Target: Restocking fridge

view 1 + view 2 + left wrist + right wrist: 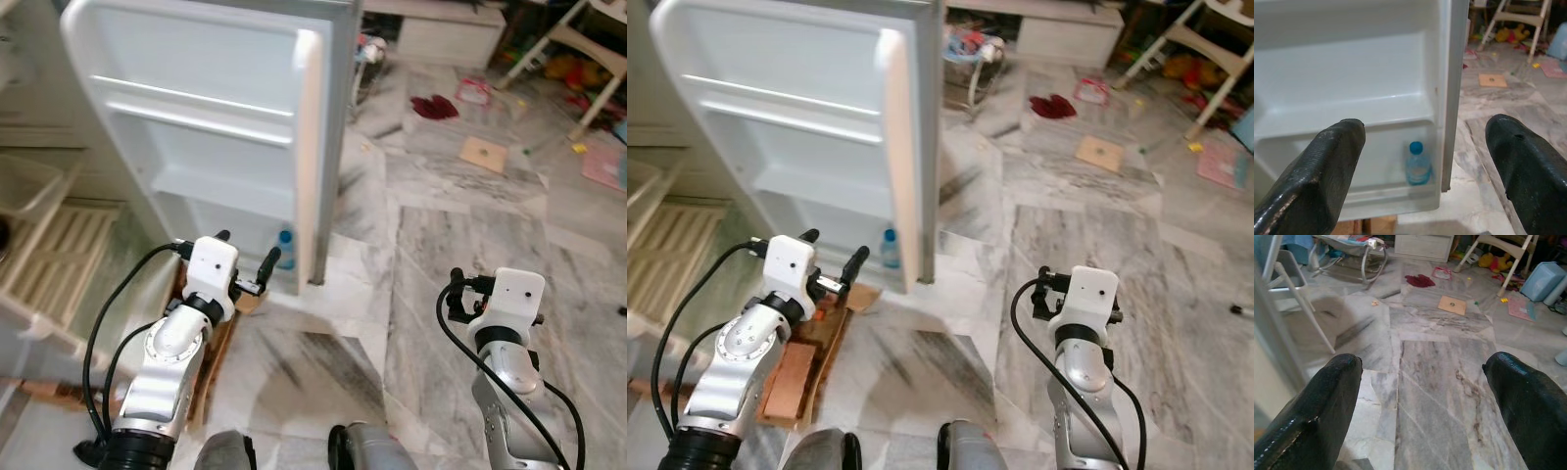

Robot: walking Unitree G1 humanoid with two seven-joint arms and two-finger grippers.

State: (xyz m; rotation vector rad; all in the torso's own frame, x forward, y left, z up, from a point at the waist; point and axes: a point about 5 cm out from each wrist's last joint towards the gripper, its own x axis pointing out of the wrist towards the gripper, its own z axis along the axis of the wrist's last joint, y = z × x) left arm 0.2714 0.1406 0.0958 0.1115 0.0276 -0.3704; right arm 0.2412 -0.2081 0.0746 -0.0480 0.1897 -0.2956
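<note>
Left wrist view: left gripper [1422, 161] wide open, empty, facing water bottle [1418, 164] low in fridge door [1352, 78]; right gripper [1422, 396] wide open, empty.

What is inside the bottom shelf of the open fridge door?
One water bottle with a blue cap stands in the fridge door's bottom shelf, near its outer edge. The shelf's front wall covers the bottle's base, and the left gripper's fingers hide part of the shelf.
</note>
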